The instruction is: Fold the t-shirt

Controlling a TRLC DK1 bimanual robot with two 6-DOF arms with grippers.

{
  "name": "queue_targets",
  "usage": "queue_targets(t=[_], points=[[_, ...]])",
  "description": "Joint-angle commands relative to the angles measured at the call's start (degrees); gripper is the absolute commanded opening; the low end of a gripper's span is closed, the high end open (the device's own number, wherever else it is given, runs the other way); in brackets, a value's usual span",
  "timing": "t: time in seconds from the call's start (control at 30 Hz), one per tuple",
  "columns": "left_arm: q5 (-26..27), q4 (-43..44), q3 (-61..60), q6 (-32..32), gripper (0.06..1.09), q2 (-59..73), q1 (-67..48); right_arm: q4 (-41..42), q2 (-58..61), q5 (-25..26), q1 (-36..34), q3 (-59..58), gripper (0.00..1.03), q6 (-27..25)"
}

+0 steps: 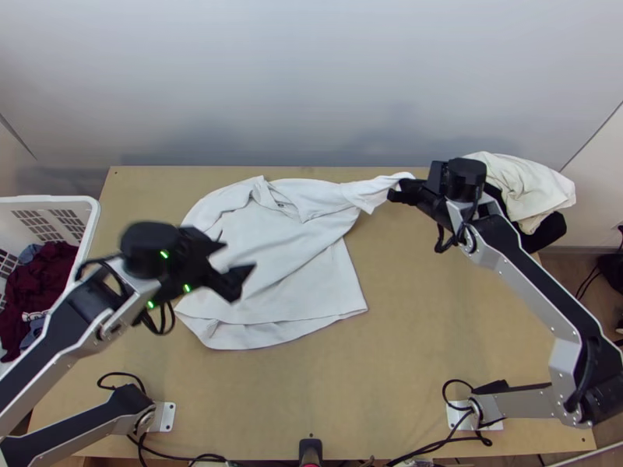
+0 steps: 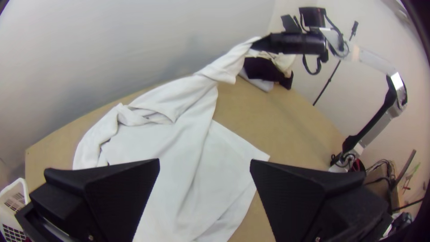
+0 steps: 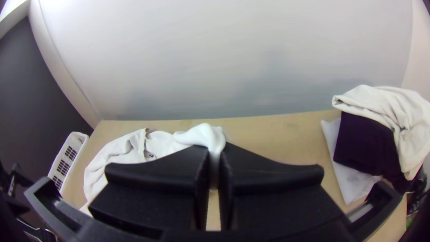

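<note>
Left gripper (image 1: 239,255) is hanging spread wide above the white t-shirt (image 1: 284,253)

I'm seeing its 2 fingers standing well apart, nothing between them, and they're blurring in my top view. They're also covering part of the shirt's left side, so I can't tell where the sleeve there is ending.

With the right gripper (image 1: 397,189) I'm pinching the end of the other sleeve (image 1: 374,189), fingers pressed together on it, and the cloth is rising off the table (image 1: 436,327) towards them. How much cloth they're hiding, I can't tell.

The shirt is lying mostly spread on the table's left and middle, its collar (image 1: 280,208) sitting towards the far edge, creases running slantwise from the raised sleeve. Along the near side, 2 edges of cloth are showing.

At the far right corner, the right arm is partly hiding a cream cloth (image 1: 526,187) and a dark cloth (image 1: 551,230). On the left, the view's edge is cutting off a white basket (image 1: 95,214) holding dark red clothes (image 1: 48,280).
</note>
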Motion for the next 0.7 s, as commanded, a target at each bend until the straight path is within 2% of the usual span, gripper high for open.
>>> queue_targets(t=[0.0, 0.07, 0.2, 0.3, 0.37, 0.43, 0.5, 0.53, 0.57, 0.67], points=[[-0.3, -1.1, -6.8, 2.1, 1.04, -1.7, -5.8, -8.4, -2.6, -1.0, -1.8, 0.4, 0.03, 2.9], [-0.3, -0.6, -7.2, 2.1, 1.04, -1.7, -5.5, -15.0, -2.6, -5.3, -1.6, 3.2, 0.03, 3.2], [-0.3, -0.7, -8.5, 3.1, 1.04, -2.0, -5.2, -28.9, -1.7, -10.3, 3.5, 12.2, 0.03, 2.7], [-0.3, -0.5, -10.0, 5.3, 1.04, -2.2, -4.3, -39.2, 2.2, -20.9, 5.2, 22.5, 0.03, 2.4], [-0.3, -0.4, -10.6, 6.4, 1.04, -2.2, -3.1, -40.4, 4.5, -28.6, 3.3, 28.6, 0.03, 6.0], [-0.3, -0.2, -11.3, 7.3, 1.04, -2.2, -2.4, -39.6, 8.2, -34.0, -1.9, 34.2, 0.03, 13.4], [-0.3, 0.2, -12.1, 8.3, 1.04, -2.1, -1.4, -33.8, 11.6, -34.7, -7.5, 36.0, 0.03, 22.2], [-0.3, 0.5, -12.5, 8.6, 1.04, -2.0, -1.0, -31.3, 13.1, -34.4, -10.2, 36.0, 0.03, 25.0], [-0.3, 0.9, -12.8, 8.9, 1.04, -2.0, -0.8, -29.1, 14.3, -32.8, -12.7, 35.9, 0.03, 28.4], [-0.2, 1.2, -13.5, 9.1, 1.04, -1.7, 0.0, -26.9, 16.7, -25.1, -17.3, 34.0, 0.03, 31.1]])
